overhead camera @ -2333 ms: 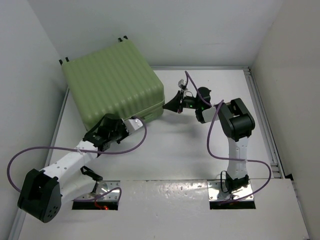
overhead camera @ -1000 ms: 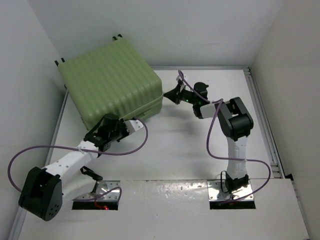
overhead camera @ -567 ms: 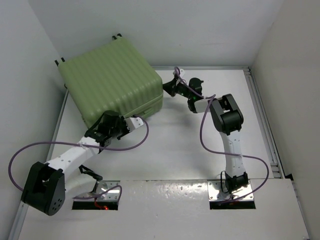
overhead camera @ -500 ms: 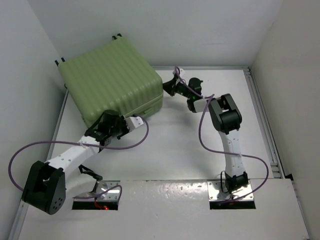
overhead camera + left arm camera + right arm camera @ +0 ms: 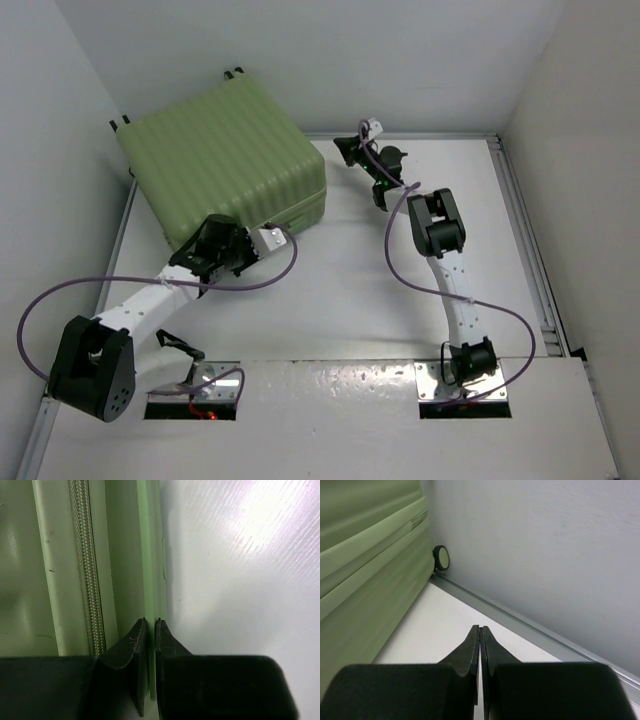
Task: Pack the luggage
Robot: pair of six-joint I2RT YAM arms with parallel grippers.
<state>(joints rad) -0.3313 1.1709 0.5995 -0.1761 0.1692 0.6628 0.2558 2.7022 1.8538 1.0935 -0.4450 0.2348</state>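
**Left gripper (image 5: pixel 151 625) nips the closed luggage (image 5: pixel 225 160); right gripper (image 5: pixel 480 628) idles empty.**

I hold the left fingers pinched on a thin green lip just right of the zipper (image 5: pixel 87 570), probably to steady or part the shell. The right fingers are pressed together on nothing, with the luggage to their left and a wheel (image 5: pixel 441 558) ahead. The contents and the zipper pull are out of sight.

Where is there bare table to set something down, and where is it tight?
Widest: the table between the two arms, nearer than the luggage. Also free: the strip from the right arm to the right rail. Crowded: the far left corner, filled by the luggage with the left gripper at its edge, and the gap beside the right gripper.
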